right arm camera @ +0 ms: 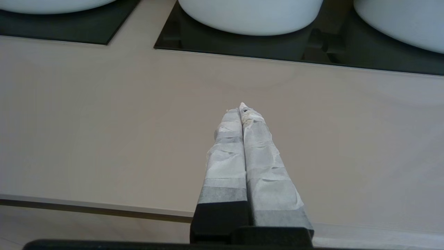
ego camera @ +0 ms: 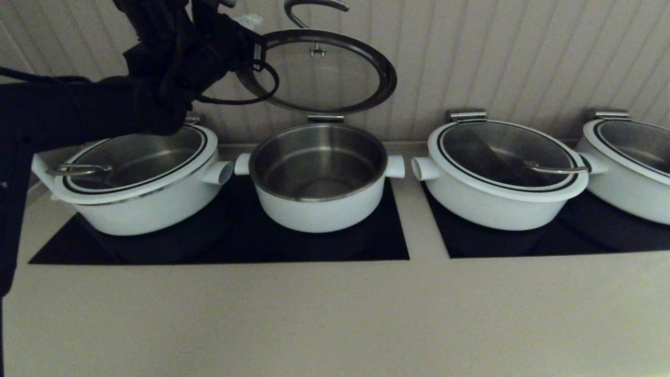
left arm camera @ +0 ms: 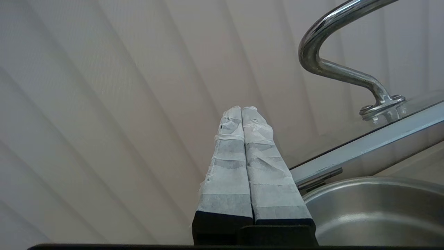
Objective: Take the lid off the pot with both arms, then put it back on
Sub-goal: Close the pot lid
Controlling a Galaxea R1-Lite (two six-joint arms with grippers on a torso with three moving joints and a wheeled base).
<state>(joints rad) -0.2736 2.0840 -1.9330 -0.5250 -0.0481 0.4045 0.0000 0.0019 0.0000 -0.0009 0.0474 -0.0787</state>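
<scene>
The pot (ego camera: 319,204) stands open in the middle of the row, its steel bowl bare; it also shows in the left wrist view (left arm camera: 374,208). The lid (ego camera: 384,78) is raised and tilted up against the wall above the pot's back edge, steel loop handle (ego camera: 314,8) at the top. The lid's rim (left arm camera: 367,146) and handle (left arm camera: 322,41) show in the left wrist view. My left gripper (left arm camera: 241,109) is shut and empty, high beside the lid's left edge (ego camera: 243,23). My right gripper (right arm camera: 241,107) is shut and empty, low over the counter's front, outside the head view.
A lidded white pot (ego camera: 136,199) stands just left of the open one, under my left arm. Two more lidded pots (ego camera: 502,178) (ego camera: 628,173) stand to the right. All sit on black hob plates (ego camera: 225,246) on a beige counter (ego camera: 335,314), with a panelled wall behind.
</scene>
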